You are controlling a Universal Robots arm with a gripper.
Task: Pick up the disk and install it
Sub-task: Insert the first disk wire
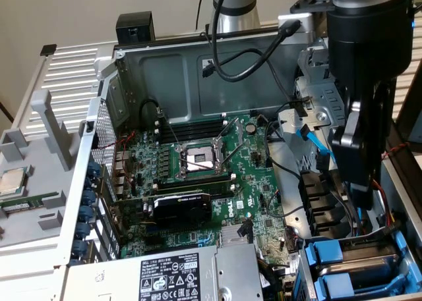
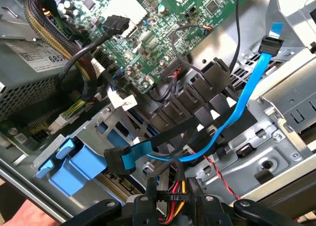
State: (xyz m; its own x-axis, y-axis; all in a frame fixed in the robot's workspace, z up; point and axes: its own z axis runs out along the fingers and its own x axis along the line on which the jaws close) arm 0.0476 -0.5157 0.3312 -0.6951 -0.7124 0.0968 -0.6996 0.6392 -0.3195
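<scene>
Two blue plastic carriers point(image 1: 326, 251) point(image 1: 339, 289) sit stacked in the drive bay at the case's near corner, on the exterior view's right. A grey metal drive body point(image 1: 370, 265) shows behind the upper carrier. No label is visible, so I cannot tell which one is the disk. My black gripper point(image 1: 362, 197) hangs above this bay and touches neither carrier. In the wrist view a blue carrier point(image 2: 69, 172) lies to the left of the gripper point(image 2: 173, 213). The black fingers point(image 2: 106, 211) stand apart with only cables between them.
A loose blue SATA cable point(image 2: 242, 107) and black power leads point(image 2: 207, 87) cross the space over the bay. The motherboard point(image 1: 198, 163), a graphics card point(image 1: 181, 205) and the power supply point(image 1: 171, 274) fill the case. A silver CPU chip point(image 1: 12, 181) lies on the grey tray outside.
</scene>
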